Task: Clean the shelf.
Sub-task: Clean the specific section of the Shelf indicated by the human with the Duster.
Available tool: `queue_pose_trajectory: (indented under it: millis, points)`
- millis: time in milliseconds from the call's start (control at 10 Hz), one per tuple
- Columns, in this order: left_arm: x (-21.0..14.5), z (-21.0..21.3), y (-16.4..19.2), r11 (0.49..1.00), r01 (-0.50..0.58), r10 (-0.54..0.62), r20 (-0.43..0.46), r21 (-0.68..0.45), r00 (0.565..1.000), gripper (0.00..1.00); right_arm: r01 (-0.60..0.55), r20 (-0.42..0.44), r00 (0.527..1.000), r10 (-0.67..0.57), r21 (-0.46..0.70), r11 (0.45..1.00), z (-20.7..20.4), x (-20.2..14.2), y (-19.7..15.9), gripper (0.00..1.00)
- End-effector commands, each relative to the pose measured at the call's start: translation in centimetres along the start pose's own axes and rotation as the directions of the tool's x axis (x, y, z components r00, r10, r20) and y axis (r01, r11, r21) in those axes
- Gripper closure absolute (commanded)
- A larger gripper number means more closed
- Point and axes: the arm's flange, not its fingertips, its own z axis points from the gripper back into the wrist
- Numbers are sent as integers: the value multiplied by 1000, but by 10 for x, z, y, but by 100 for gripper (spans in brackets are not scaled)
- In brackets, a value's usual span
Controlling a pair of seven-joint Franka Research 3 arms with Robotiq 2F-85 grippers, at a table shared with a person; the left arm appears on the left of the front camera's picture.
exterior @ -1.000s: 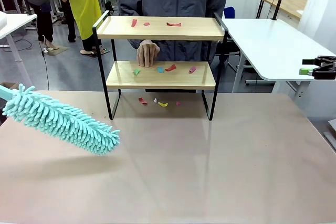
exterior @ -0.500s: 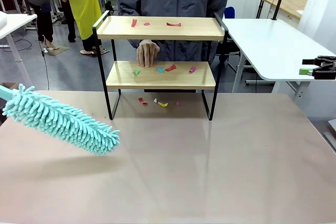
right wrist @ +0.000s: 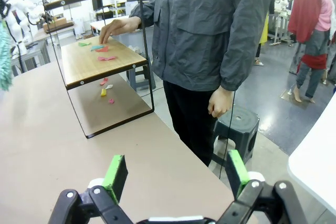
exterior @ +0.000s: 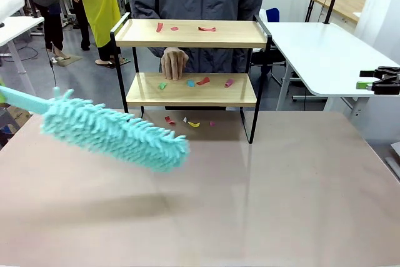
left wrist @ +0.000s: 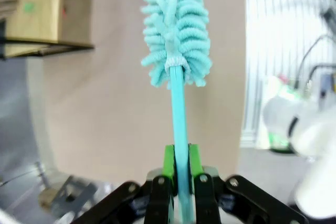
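Over on the left, the left claw [left wrist: 178, 169] is clamped tight on the thin handle of a turquoise duster [exterior: 115, 134], its green pads pinching the stick from both sides. The fluffy head runs straight out beyond its fingertips, blurred, hanging above the brown table [exterior: 269, 211]. The shelf [exterior: 240, 35] stands ahead of that claw and off to one side, apart from the duster head, at the far edge of the table in front of a person in a grey jacket. Both wooden boards carry small coloured scraps [exterior: 207, 29]: red ones on the top board, green, blue, red and pink ones on the lower board, and a few more on the table under the frame. The person's hand [exterior: 174, 62] hangs behind the shelf with its fingertips down at the back of the lower board. Across to the right side, the right claw [right wrist: 173, 174] sits well apart from the shelf with its fingers spread wide and nothing between the green pads. From there, the shelf is far ahead and off to the side of its fingers.
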Motion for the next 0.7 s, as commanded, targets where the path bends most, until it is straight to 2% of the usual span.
queue_pose_trajectory:
  millis: [0,200,600]
  points:
    - [28,2,-12,994,-100,105,164,-43,981,87,-13,1,1000,13,1,1000,-1,2,0,0]
    - [60,-3,-27,953,-291,302,256,-82,918,87,-13,1,1000,13,1,1000,-1,2,0,0]
    - [123,-30,-29,863,-504,492,288,-37,822,87,-13,1,1000,13,1,1000,-1,2,0,0]
